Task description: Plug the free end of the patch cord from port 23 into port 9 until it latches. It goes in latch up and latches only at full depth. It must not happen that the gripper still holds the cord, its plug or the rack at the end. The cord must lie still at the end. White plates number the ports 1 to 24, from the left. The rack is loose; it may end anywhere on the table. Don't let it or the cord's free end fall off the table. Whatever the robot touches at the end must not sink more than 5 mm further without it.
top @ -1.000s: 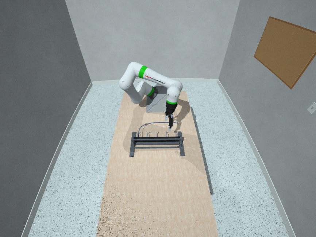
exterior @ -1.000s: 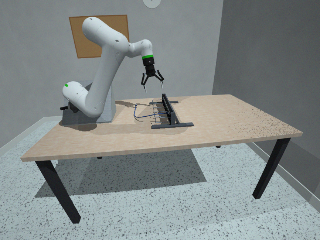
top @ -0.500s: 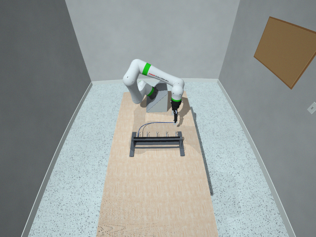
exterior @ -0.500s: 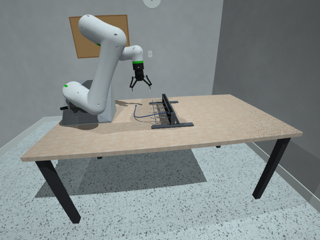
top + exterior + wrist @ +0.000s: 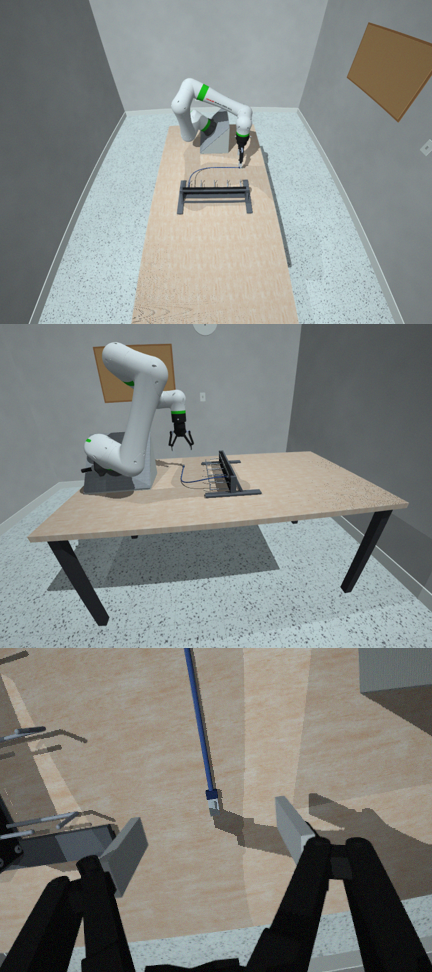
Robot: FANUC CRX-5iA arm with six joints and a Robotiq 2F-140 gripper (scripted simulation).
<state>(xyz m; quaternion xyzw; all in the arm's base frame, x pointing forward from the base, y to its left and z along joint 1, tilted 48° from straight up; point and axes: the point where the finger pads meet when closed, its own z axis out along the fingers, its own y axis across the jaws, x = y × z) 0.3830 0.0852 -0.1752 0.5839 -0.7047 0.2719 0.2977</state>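
The blue patch cord [image 5: 209, 167] [image 5: 188, 481] [image 5: 200, 723] runs from the back of the dark rack [image 5: 213, 190] [image 5: 226, 470] across the table. Its free end, a small grey plug [image 5: 239, 167] [image 5: 183, 465] [image 5: 213, 800], lies flat on the wood near the table's side edge. My gripper [image 5: 240, 162] [image 5: 180, 444] [image 5: 208, 822] hangs well above the plug, pointing down. Its fingers stand wide apart with nothing between them. In the wrist view the plug lies between the two finger pads, far below them. The port faces and number plates are not readable.
The arm's grey pedestal [image 5: 216, 139] [image 5: 118, 477] [image 5: 395, 668] stands close behind the plug. The table's edge and the speckled floor [image 5: 200, 948] lie just beyond the fingers. Thin cable-management rods [image 5: 209, 470] stick out of the rack toward the cord. One rack foot [image 5: 60, 845] shows at left.
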